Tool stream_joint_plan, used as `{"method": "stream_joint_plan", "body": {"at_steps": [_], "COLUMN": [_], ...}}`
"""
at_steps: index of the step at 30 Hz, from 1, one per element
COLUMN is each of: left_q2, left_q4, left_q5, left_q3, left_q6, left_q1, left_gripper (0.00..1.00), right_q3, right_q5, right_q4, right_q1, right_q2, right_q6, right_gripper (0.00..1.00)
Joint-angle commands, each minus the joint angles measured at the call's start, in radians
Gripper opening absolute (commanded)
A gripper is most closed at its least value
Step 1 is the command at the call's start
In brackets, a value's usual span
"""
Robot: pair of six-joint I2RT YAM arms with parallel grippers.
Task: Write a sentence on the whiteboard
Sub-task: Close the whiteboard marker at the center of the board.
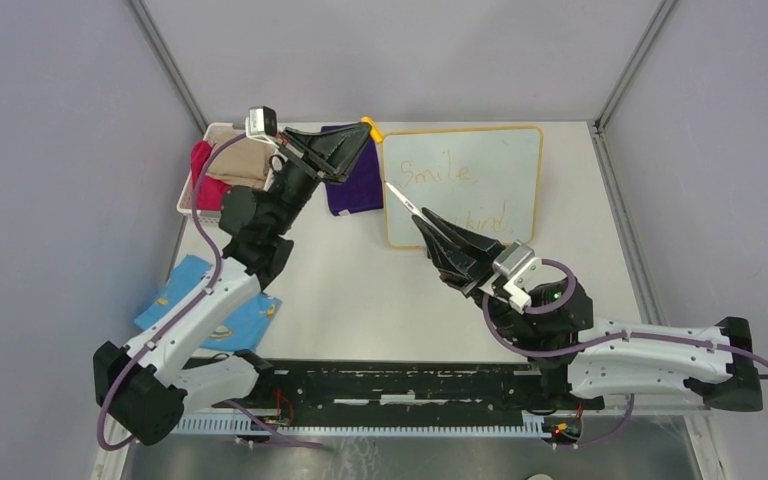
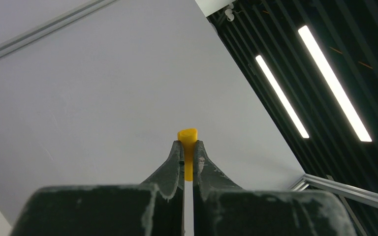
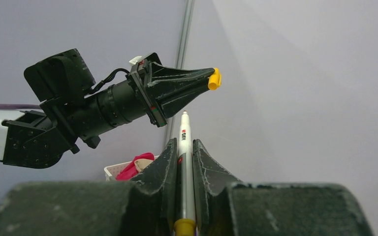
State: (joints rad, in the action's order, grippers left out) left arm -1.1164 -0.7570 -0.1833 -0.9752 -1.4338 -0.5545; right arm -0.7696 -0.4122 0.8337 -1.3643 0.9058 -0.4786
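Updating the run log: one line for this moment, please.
left fingers: shut on yellow cap | right fingers: shut on marker, tip in air | whiteboard: sentence written, second line partly hidden

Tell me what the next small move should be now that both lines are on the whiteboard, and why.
Probably bring the right gripper and its marker tip-first toward the yellow cap pinched in the left gripper, to recap it. The sentence on the whiteboard looks finished, the marker is held clear of the board, and its bare tip points toward the cap.
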Motion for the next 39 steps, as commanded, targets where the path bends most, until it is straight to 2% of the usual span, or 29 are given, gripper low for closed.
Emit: {"method": "stream_joint_plan", "body": {"at_steps": [1, 11, 39], "left_q2": [0.031, 0.016, 0.011], "left_q4": [-0.012, -0.010, -0.005], "left_q5": [0.019, 0.012, 0.018], "left_q3": [-0.028, -0.042, -0.037], "left_q6": [-0.009, 0.009, 0.046], "left_q1": [-0.029, -0.072, -0.121], "left_gripper": [0.02, 0.02, 0.02], "right_q3": [-0.046, -0.015, -0.028], "right_q5": [-0.045, -0.110, -0.094], "right_q4": [0.084, 0.165, 0.139], "right_q1": [-0.015, -0.016, -0.016], "right_q2": [0.000, -0.012, -0.012], "right_q6": [-0.016, 0.001, 0.036], "right_gripper": [0.00, 0.00, 0.00]}}
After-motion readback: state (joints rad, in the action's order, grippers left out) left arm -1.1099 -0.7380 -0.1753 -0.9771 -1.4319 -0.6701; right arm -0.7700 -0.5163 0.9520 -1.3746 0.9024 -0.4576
